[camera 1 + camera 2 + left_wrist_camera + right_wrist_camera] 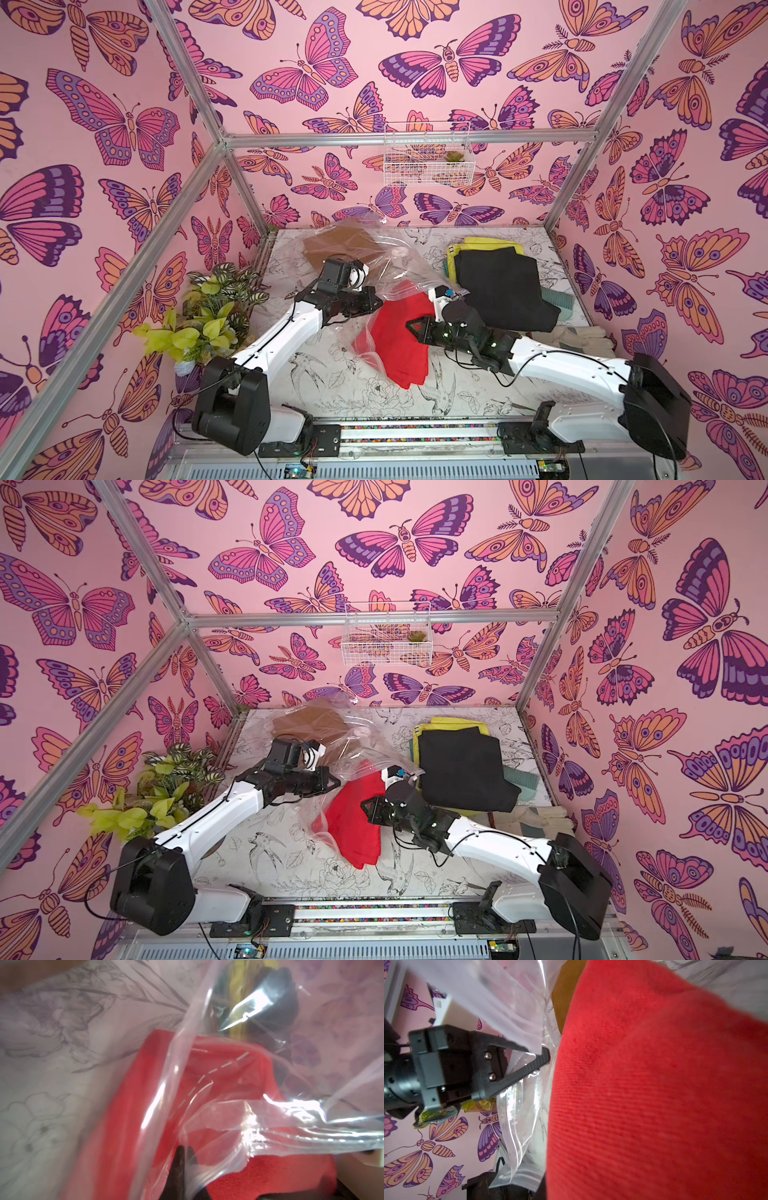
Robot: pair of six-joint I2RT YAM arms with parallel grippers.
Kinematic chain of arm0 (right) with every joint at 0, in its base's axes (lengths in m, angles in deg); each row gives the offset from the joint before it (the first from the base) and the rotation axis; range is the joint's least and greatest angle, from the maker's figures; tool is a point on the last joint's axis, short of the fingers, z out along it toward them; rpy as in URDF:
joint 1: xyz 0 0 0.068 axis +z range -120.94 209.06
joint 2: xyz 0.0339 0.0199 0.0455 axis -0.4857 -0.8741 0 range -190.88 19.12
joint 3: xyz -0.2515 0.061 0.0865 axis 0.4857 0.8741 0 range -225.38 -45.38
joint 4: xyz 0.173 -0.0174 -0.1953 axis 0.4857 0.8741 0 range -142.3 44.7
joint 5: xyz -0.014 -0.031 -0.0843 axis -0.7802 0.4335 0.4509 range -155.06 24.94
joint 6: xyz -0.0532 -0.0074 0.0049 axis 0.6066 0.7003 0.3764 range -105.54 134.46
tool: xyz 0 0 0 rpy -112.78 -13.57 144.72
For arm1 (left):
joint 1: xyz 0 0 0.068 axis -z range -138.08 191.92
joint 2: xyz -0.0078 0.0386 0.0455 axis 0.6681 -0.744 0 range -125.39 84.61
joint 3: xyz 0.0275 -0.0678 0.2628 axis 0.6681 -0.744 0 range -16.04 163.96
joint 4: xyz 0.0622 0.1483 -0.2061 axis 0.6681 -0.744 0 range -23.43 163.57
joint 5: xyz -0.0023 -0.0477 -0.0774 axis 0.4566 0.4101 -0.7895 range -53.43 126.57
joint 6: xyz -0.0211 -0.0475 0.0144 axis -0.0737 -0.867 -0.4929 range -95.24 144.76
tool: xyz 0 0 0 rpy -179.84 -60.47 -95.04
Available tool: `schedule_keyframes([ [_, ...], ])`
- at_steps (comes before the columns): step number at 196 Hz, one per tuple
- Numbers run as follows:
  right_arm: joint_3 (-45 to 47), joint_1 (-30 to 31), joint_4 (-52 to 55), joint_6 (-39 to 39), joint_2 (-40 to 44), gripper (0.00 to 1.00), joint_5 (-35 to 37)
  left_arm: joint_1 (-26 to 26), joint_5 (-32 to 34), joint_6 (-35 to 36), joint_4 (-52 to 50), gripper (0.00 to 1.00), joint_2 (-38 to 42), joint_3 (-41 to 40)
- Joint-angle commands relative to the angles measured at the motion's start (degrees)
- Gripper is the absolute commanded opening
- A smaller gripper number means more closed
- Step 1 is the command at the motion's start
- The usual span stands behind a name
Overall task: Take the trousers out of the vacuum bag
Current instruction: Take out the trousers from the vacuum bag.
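Folded red ribbed-cloth trousers [399,349]: soft, limp; grip bare fold. Crinkly clear plastic vacuum bag [390,262]: slippery, nipped by left jaws; right jaws unclear, perhaps holding cloth.

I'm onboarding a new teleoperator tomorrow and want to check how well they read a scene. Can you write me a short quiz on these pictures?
1. True or false: the brown trousers lie inside the vacuum bag.
2. Fill in: the ___ trousers lie on top of the yellow trousers.
3. The left gripper is shut on: A the vacuum bag; B the brown trousers; C the yellow trousers.

Key
1. True: they show through the clear plastic at the back of the table.
2. Black.
3. A: its fingertips pinch a fold of the plastic.
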Motion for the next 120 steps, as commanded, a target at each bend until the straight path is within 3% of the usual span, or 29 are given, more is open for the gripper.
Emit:
schedule_keyframes([
  [1,-1.26,0.21,6.29,3.58,6.5,0.0,1.89,0.01,2.03,-0.21,1.82,0.0,-1.11,0.07],
  [54,-4.03,0.29,19.43,8.98,17.23,0.0,-1.39,0.01,2.47,0.14,3.71,0.0,-4.12,0.58],
  [120,-13.59,0.29,33.96,16.94,22.87,0.0,-7.6,0.19,3.05,0.49,5.08,0.0,-8.31,2.17],
])
